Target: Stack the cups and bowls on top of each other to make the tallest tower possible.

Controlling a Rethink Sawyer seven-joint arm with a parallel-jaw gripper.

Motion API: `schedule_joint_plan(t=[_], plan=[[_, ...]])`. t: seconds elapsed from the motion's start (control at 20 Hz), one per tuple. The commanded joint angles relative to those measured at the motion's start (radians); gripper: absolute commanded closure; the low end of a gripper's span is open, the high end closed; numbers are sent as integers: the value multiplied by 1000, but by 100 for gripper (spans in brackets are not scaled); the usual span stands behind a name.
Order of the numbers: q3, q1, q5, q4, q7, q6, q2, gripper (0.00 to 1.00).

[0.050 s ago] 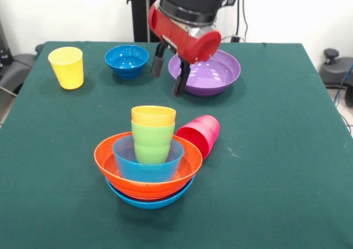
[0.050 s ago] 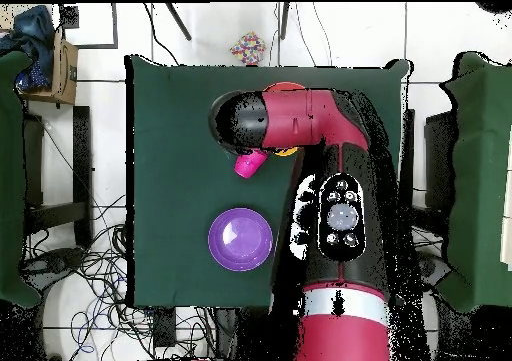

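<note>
Tower (image 1: 149, 161) stands near the front middle of the green surface (image 1: 276, 166): a light-blue bowl at the base, an orange bowl (image 1: 105, 155) nested in it, a smaller blue bowl (image 1: 124, 163) inside that, then a green cup (image 1: 152, 144) with a yellow-orange cup (image 1: 153, 115) on top. A pink cup (image 1: 201, 133) lies on its side just beside the stack, its mouth toward the orange bowl's rim — whether it touches the rim is hard to tell. Still loose at the far side are a yellow cup (image 1: 67, 67), a dark-blue bowl (image 1: 127, 60) and a purple bowl (image 1: 209, 72). The job looks roughly half done, and the step in hand seems to be choosing the next piece. The end effector (image 1: 168, 78) hangs empty high above the stack and pink cup, its two dark fingers (image 1: 158, 61) spread apart and pointing down, gripping nothing; the red wrist above it tilts toward the purple bowl. From overhead the arm reaches out across the surface and hides most of the stack. If the pink cup is next, it would need righting or a sideways grasp first — then a centred, gentle descent onto the top cup, since the narrow cup column could tip.
</note>
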Motion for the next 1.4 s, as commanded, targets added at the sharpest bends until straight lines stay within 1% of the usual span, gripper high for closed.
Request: schedule_joint_plan(t=[0.05, 0.1, 0.2, 0.3, 0.45, 0.6, 0.7, 0.9, 1.1, 1.25, 1.4], plan=[[86, -24, -23, 81, -214, 6, -29, 0], [82, -25, -31, 93, -220, 4, -35, 0], [66, -17, -56, 100, -236, 31, -36, 0], [57, -13, -69, 123, -232, 25, -40, 0], [42, -11, -74, 177, -212, -2, -56, 0], [11, 3, -89, 229, -150, -48, -67, 0], [2, 9, -90, 249, -133, -50, -77, 0], [27, -7, -74, 263, -173, -16, -104, 0], [47, -21, -61, 300, -180, -42, -131, 0], [46, -24, -66, 344, -175, -70, -162, 0], [56, -37, -43, 415, -185, -72, -212, 0]])
